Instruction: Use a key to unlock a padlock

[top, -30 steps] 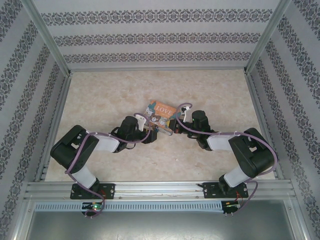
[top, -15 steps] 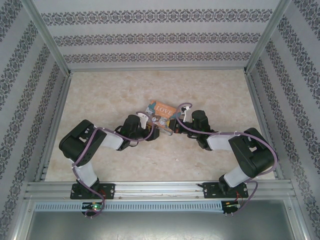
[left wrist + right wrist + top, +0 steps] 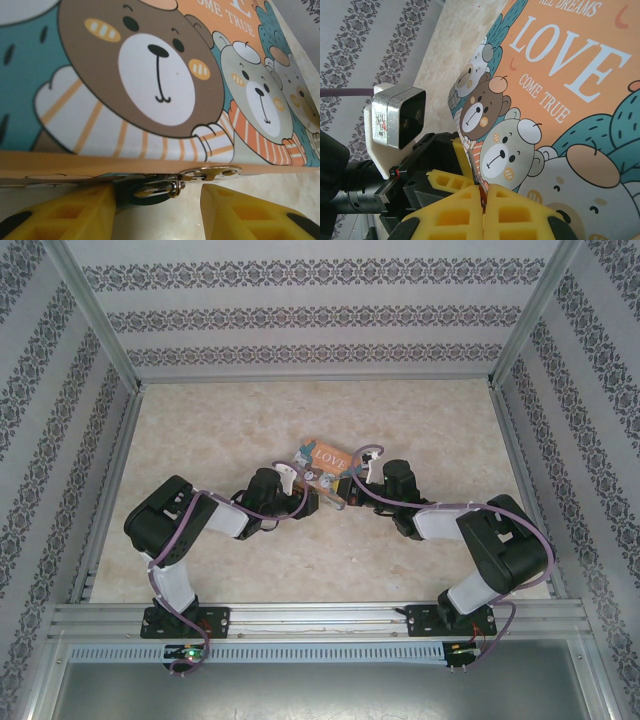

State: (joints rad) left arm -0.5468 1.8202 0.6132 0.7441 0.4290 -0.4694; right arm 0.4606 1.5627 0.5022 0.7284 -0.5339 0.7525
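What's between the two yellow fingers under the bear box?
The padlock, hanging at the box's metal clasp. The left wrist view shows it inside the left gripper.

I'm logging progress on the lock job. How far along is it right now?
Done: both arms are at the box. In hand: the right gripper is shut on a thin sliver, probably the key; the left gripper is open around the padlock, which hangs by the box's hasp. Left: the padlock is still on the box, so inserting and turning the key seem to remain.
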